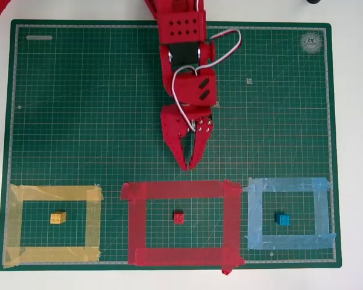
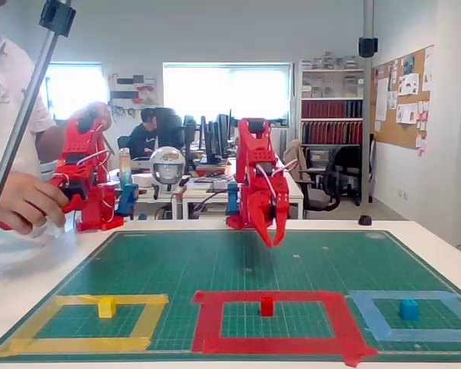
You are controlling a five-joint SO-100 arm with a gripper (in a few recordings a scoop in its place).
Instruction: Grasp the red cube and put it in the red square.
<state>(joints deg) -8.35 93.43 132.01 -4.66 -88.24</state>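
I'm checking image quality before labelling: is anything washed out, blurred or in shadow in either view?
Overhead view: evenly lit and sharp; the red cube inside the red square is crisp, and the gripper casts almost no shadow on the green mat. Fixed view: the bright windows behind are washed out, the office background is soft, and the cube is slightly fuzzy.

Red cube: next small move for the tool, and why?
Probably none toward a grasp: the red cube already sits inside the red square, apart from the tape. The tool hangs above the green mat short of the frame, holding nothing, tips close together. I'd lift it back clear.
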